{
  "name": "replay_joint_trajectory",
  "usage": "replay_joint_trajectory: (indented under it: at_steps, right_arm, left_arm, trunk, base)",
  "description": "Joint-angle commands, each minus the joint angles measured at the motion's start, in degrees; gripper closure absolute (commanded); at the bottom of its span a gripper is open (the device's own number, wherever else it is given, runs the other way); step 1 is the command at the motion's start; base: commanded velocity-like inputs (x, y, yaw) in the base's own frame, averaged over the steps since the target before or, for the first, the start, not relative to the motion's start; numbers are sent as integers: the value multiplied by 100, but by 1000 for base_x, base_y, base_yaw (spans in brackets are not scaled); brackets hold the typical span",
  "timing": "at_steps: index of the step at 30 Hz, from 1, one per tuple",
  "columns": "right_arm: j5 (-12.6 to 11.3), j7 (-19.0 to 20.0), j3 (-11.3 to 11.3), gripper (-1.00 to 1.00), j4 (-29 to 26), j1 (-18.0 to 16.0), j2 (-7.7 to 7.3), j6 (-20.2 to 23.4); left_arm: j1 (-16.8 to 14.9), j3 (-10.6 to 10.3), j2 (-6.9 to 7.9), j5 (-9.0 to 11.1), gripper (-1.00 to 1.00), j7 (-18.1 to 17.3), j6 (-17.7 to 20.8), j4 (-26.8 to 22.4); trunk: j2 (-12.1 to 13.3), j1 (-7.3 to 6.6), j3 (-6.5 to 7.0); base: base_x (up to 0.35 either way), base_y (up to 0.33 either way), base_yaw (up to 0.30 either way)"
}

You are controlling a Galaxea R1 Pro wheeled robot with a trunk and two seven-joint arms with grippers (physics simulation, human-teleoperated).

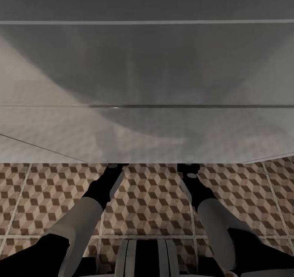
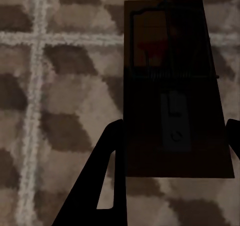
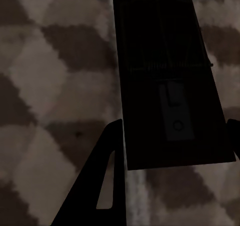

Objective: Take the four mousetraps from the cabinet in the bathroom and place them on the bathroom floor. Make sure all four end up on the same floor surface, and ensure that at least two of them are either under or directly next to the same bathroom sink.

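Each gripper, left (image 2: 170,151) and right (image 3: 172,146), apparently clamps a mousetrap (image 2: 175,86) (image 3: 167,81) above the bathroom floor (image 1: 155,195); placing is next, calling for lowering and release.

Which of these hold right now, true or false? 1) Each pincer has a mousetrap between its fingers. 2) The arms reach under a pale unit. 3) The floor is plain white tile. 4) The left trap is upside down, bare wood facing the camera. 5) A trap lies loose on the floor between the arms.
1) True: the left pincer holds a mousetrap, the right pincer another mousetrap.
2) True: both forearms run under the pale unit.
3) False: the floor has a brown-and-beige cube pattern.
4) False: its metal parts face the camera.
5) False: the tiles between the arms carry no trap.
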Motion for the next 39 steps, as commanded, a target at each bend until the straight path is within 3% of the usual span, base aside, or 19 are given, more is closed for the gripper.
replay_joint_trajectory:
  at_steps: [1, 10, 15, 39]
  right_arm:
    - [46, 10, -43, 100, 2, -3, 7, -16]
    - [40, 46, -68, 100, 3, -1, 7, -17]
    - [37, 53, -82, 100, 3, -2, 2, -16]
    - [37, 45, -79, 100, 5, -2, 7, -18]
  left_arm:
    - [-1, -15, 0, 28, 100, 49, 29, -8]
    - [-1, -15, 0, 28, 100, 49, 29, -11]
    - [-1, -15, 0, 28, 100, 49, 29, -11]
    - [-1, -15, 0, 28, 100, 43, 20, -11]
  trunk:
    - [-1, -1, -3]
    - [-1, -1, -3]
    - [-8, 12, -114]
    - [-9, 15, -136]
  base:
    - [0, 0, 0]
    - [0, 0, 0]
    - [0, 0, 0]
    - [0, 0, 0]
